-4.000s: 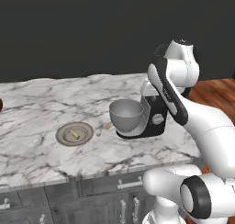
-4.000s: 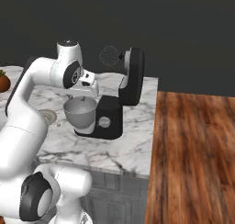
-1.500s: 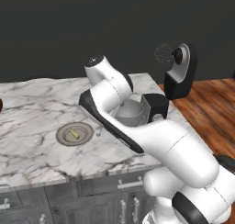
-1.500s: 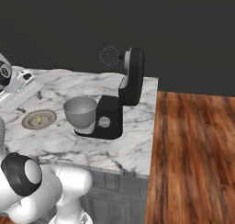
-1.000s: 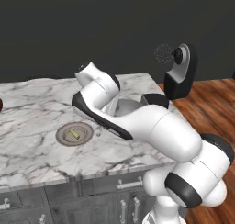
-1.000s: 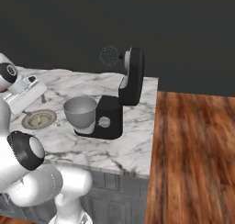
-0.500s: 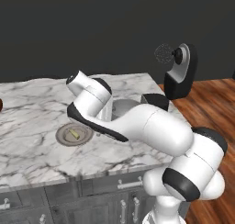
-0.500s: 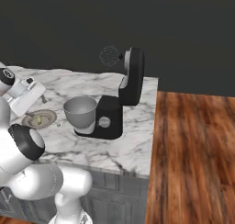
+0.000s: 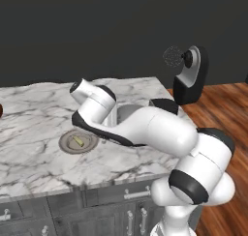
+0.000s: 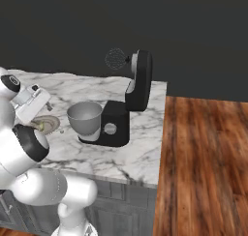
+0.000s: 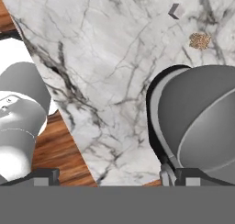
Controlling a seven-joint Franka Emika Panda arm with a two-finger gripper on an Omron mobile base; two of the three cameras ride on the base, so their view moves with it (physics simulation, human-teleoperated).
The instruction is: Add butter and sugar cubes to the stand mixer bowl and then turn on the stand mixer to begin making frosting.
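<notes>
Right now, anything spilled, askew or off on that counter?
Nothing spilled or knocked over. The stand mixer has its head tilted up, whisk clear of the empty stand mixer bowl. The butter lies on the grey plate. Two small lumps sit loose on the counter near the bowl.

Two rear base cameras; close downward hand camera.

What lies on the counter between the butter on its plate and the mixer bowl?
Nothing tall: the butter lies on the grey plate, and only low marble counter with small sugar cubes separates it from the stand mixer bowl. The mixer's head is tilted up, bowl uncovered.
</notes>
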